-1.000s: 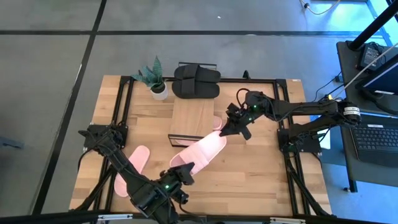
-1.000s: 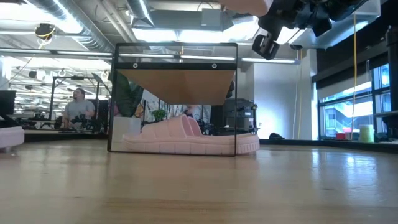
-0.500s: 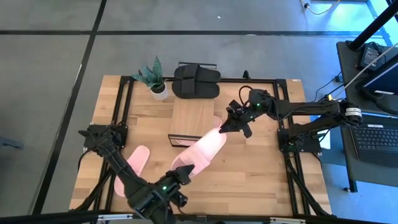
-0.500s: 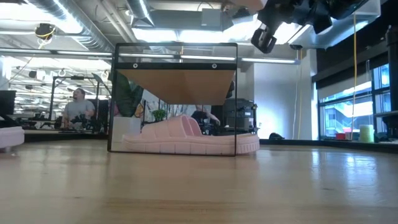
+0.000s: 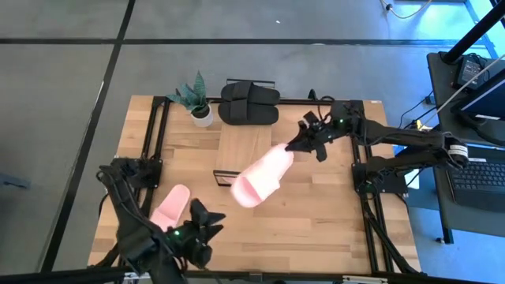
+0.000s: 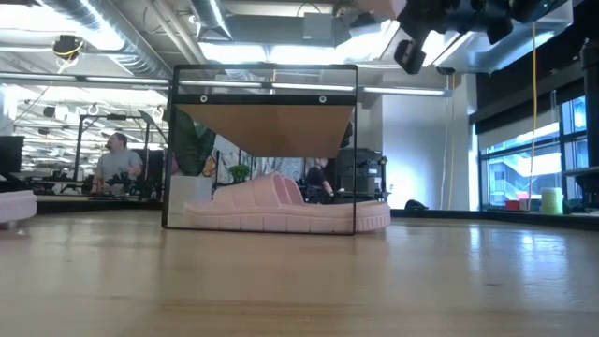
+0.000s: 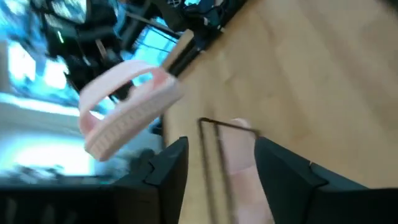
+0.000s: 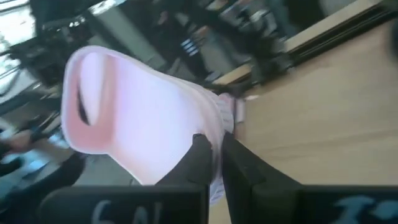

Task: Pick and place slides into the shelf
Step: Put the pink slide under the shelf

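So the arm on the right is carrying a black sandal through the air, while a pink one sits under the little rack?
Not quite: the high view shows the right tool carrying a light pink soft sandal, not a black one. The black pair lies on top of the small wood-topped rack. A pink one does sit under the rack.

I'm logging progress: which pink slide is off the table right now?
The pink slide pinched by the right gripper, lifted beside the shelf; the other pink slide lies flat near the left gripper.

Shelf [image 6: 264, 126] on tabletop [image 6: 299, 281], pink slide [image 6: 285, 210] beneath its board, person [image 6: 117, 167] far behind
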Tool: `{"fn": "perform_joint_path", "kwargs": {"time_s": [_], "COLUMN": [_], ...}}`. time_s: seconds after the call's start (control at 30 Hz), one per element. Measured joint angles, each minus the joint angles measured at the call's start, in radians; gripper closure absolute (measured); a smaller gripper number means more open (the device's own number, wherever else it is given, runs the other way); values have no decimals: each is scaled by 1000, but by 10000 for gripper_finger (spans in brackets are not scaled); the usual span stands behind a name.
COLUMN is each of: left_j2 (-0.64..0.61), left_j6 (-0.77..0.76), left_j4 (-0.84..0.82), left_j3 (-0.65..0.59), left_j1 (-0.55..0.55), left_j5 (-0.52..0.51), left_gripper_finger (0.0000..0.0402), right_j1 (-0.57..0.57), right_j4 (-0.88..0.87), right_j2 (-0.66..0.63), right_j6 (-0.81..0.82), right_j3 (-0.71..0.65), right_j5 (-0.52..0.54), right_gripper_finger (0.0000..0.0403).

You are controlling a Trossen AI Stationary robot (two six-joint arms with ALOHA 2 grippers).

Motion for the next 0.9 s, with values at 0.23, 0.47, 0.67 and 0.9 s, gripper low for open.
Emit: {"fn": "perform_joint_path", "kwargs": {"time_s": [0.23, 0.47, 0.67, 0.9], "left_j2": [-36, -67, -207, -462], "left_j6": [-260, -438, -694, -910], "left_j4": [0, 1, 1, 97], "left_j3": [0, -139, -409, -767], "left_j1": [0, 40, 79, 79], "left_j5": [15, -2, 7, 7], "left_gripper_finger": [225, 225, 225, 225], "right_j1": [-157, -327, -441, -540], "right_j4": [-151, -225, -269, -428], "right_j2": [-70, -112, -150, -158], "right_j6": [-7, -7, -56, -147], "right_j3": [0, 0, 0, 0], "right_j5": [76, 77, 51, 89], "right_gripper_finger": [381, 380, 381, 381]}}
